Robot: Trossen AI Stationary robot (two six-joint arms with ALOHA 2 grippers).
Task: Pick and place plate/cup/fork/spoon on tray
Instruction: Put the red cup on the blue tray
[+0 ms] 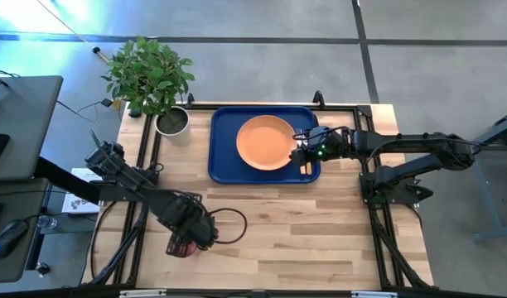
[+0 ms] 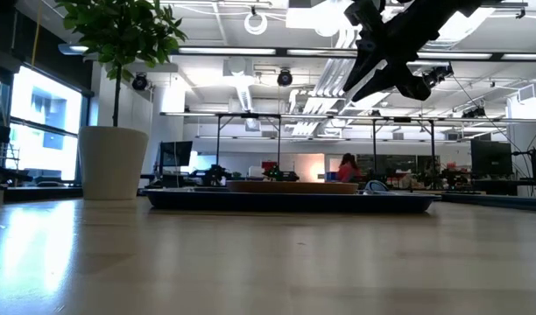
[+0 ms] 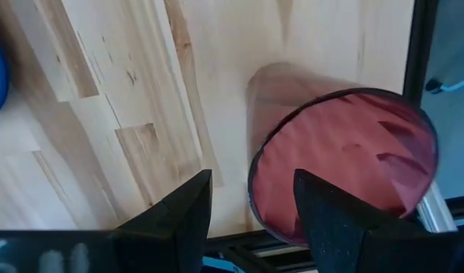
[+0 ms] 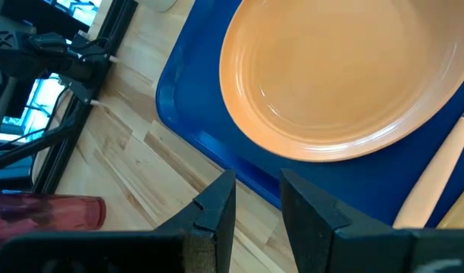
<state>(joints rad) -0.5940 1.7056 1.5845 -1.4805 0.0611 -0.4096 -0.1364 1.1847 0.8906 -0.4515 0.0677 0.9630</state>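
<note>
The dark red cup stands upright near the table's near left corner. My left gripper hangs open just above it, pointing down, with one finger over the cup's mouth and the other outside its wall. The orange plate lies on the blue tray at the far middle. A light tan handle lies on the tray beside the plate; I cannot tell whether it belongs to the fork or the spoon. My right gripper hovers open over the tray's right part, holding nothing.
A potted plant stands at the far left corner, beside the tray. A black cable loop sticks out above the wood from my left arm's wrist. The black frame rail runs close by the cup. Bare wood stretches along the near right.
</note>
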